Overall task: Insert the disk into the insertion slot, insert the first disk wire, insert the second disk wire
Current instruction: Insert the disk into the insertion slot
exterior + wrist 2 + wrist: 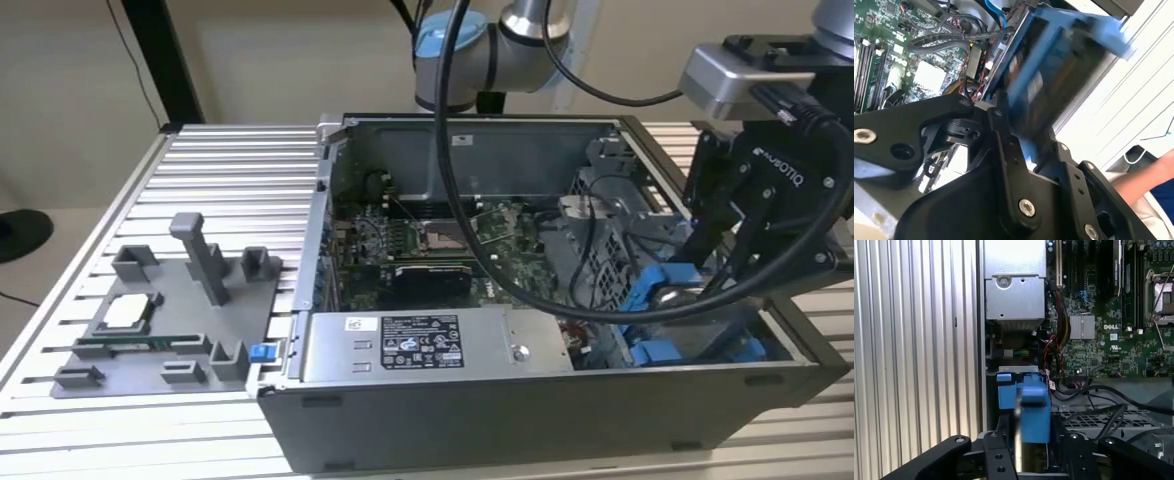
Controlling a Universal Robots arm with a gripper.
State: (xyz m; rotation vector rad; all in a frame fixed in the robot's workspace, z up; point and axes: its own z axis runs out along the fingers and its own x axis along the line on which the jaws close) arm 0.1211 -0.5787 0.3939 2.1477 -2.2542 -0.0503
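My gripper (714,285) reaches down into the open computer case at the exterior view's right. It is open around the disk (1054,75), a flat drive in a bright blue carrier frame that looks blurred in the second wrist view. The first wrist view shows the carrier's blue edge (1034,410) standing upright between my black fingers (999,455). The insertion slot (707,345), a grey bay with blue clips, lies just under the gripper at the case's front corner. Whether the disk touches the slot cannot be told. No disk wire stands out from the loose black cables (1104,395).
The grey box with a black-and-white label (420,345) sits at the case front beside the slot. The green motherboard (427,245) fills the case floor. A grey fixture (160,320) stands on the ribbed table at the exterior view's left. A person's arm (1149,175) is beyond the case.
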